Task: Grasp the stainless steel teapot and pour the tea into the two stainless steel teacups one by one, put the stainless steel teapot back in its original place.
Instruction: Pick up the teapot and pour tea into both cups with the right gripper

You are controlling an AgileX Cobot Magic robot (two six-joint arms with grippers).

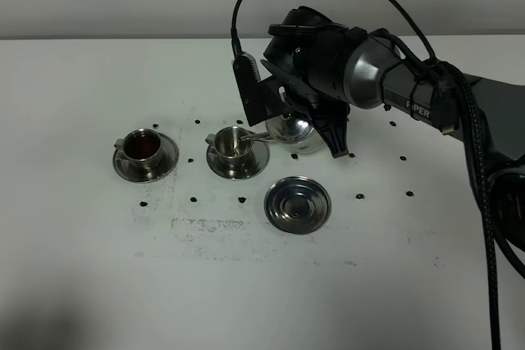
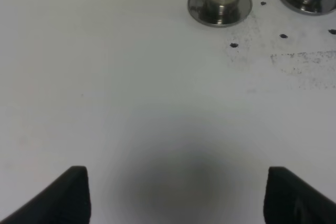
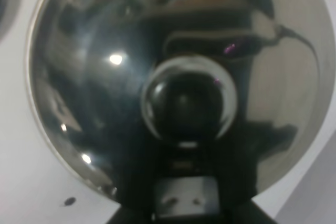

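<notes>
While my right hand (image 1: 310,120) clamps the stainless steel teapot (image 1: 294,130) tilted, spout over the right teacup (image 1: 235,147), a spill threatens.
If I tip harder or drift, tea overshoots the rim onto the bench (image 1: 82,268); the left teacup (image 1: 143,147) holds dark tea, the right one's level I cannot tell, the nearer saucer (image 1: 297,202) lies bare, and my left hand (image 2: 176,198) hangs wide, holding nothing.

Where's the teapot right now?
In the exterior high view the teapot hangs just right of centre, spout over the right-hand teacup, just beyond the bare saucer.

Mostly hidden behind right arm (image 1: 385,79): teapot (image 1: 293,129); left claw (image 2: 177,182) cut by frame edge.
</notes>
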